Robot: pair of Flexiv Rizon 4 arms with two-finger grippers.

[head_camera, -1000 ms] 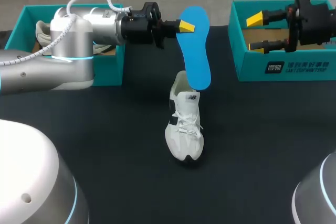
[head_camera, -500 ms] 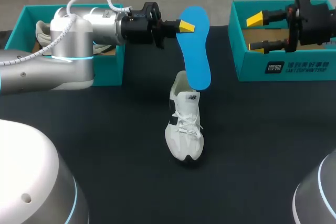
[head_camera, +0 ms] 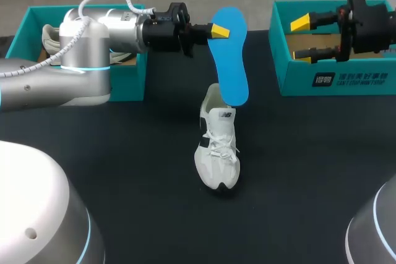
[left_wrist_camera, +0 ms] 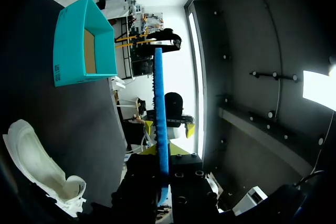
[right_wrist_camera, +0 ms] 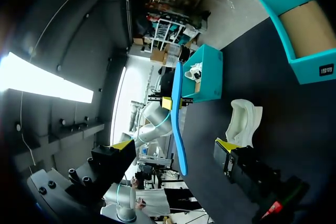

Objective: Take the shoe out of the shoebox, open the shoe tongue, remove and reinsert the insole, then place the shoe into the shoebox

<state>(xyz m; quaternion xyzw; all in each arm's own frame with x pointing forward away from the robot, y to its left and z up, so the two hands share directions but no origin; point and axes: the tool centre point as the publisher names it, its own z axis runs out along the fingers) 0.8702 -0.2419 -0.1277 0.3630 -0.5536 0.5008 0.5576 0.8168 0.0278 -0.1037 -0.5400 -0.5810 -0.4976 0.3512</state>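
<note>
**Insole held over the shoe, head view with both wrist views.** The left gripper (head_camera: 221, 30), reaching in sideways from the left, was clamped on the blue insole (head_camera: 230, 60). Its yellow-tipped fingers pinched the two faces of the insole near the far end. The insole was held nearly level, high over the table, with its near end appearing above the heel opening of the white shoe (head_camera: 218, 149). In the head view the two overlapped, but the right wrist view suggested a gap between them.

The shoe stood on its sole near the middle of the dark tabletop (head_camera: 309, 171), toe toward the robot and heel away. It was well apart from both boxes.

The right gripper (head_camera: 301, 40) was spread wide and held nothing. It hovered over the right shoebox (head_camera: 328, 81), whose cardboard floor showed bare. The left shoebox (head_camera: 129, 81) sat behind the left arm, with a second pale shoe (head_camera: 52, 35) lying inside.

*Interpretation.* The insole was judged to be out of the shoe and not yet put back. Gripping it near the far end and holding it out flat presumably served two ends: it kept the near end free and aimed it at the shoe's mouth for reinsertion (a thin foam sheet probably bends easily if pushed from far back). The idle right gripper was likely parked over the box to keep clear of the working arm. Steadying the shoe may yet fall to it, since nothing else held the shoe in place.
</note>
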